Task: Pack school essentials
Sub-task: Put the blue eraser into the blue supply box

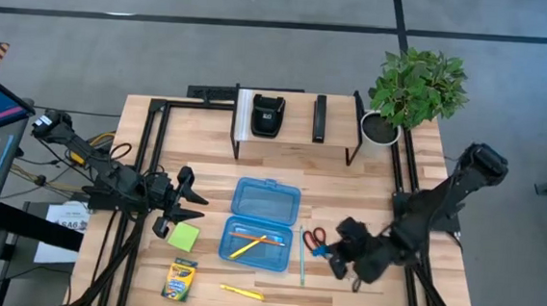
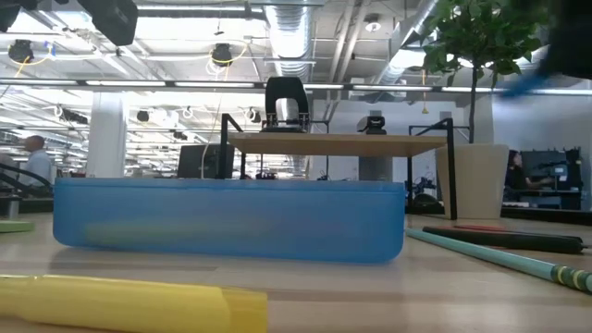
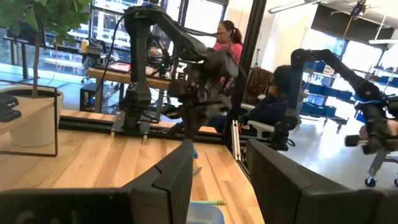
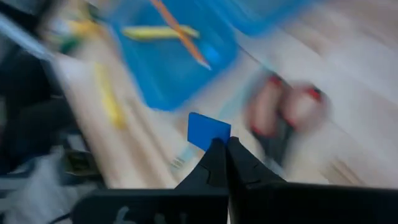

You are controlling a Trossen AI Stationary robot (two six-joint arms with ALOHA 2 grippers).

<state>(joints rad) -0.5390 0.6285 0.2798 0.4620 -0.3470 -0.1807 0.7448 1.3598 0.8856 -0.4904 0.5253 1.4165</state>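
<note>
The translucent blue case [image 1: 261, 224] lies open at mid-table with a yellow and an orange pencil [image 1: 248, 241] inside. Red-handled scissors [image 1: 314, 238] and a teal pen [image 1: 302, 256] lie to its right. My right gripper [image 1: 336, 254] hovers beside them, shut on the blue eraser [image 4: 208, 129]. My left gripper [image 1: 195, 205] is open, just left of the case, above the green sticky-note pad [image 1: 184, 236]. The crayon box [image 1: 180, 280] and yellow highlighter [image 1: 243, 292] lie near the near edge. My right gripper [image 4: 222, 144] pinches the blue eraser by its edge [image 4: 211, 139] between the two fingertips. The eraser sticks out beyond the tips and is lifted clear of the table, over the scissors [image 4: 286, 115].
A black metal rack [image 1: 295, 126] holding black devices stands at the far side, with a potted plant [image 1: 408, 90] at the far right corner. Black frame rails run along both table sides. People sit in the room beyond the table [image 3: 227, 37].
</note>
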